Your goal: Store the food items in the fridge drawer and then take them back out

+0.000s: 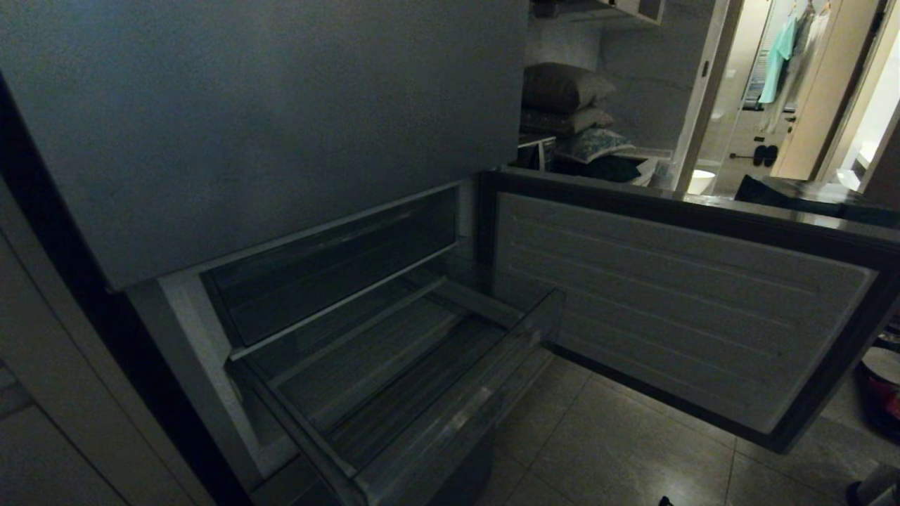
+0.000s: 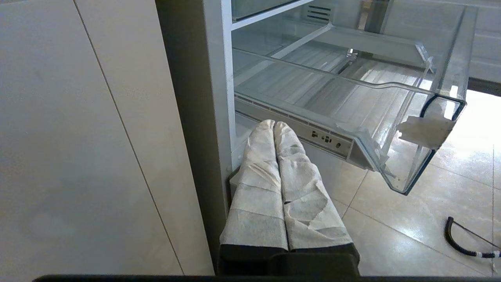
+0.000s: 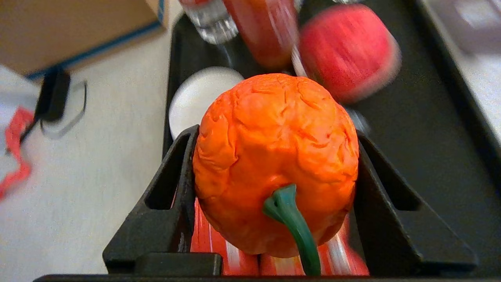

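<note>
right wrist view: right claw [image 3: 274, 176] grips orange pepper [image 3: 274, 156], seemingly lifted

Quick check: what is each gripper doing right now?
Left gripper: shut, empty, parked beside the fridge drawer.
Right gripper: shut on the orange pepper.

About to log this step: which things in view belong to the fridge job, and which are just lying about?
Job:
- orange pepper-like food, clamped in the right gripper
- round red food behind it
- fridge drawer, pulled out, nothing in it
- left gripper, shut, parked beside the fridge

Lying about:
- cardboard box
- cushions
- black cable on the floor
</note>
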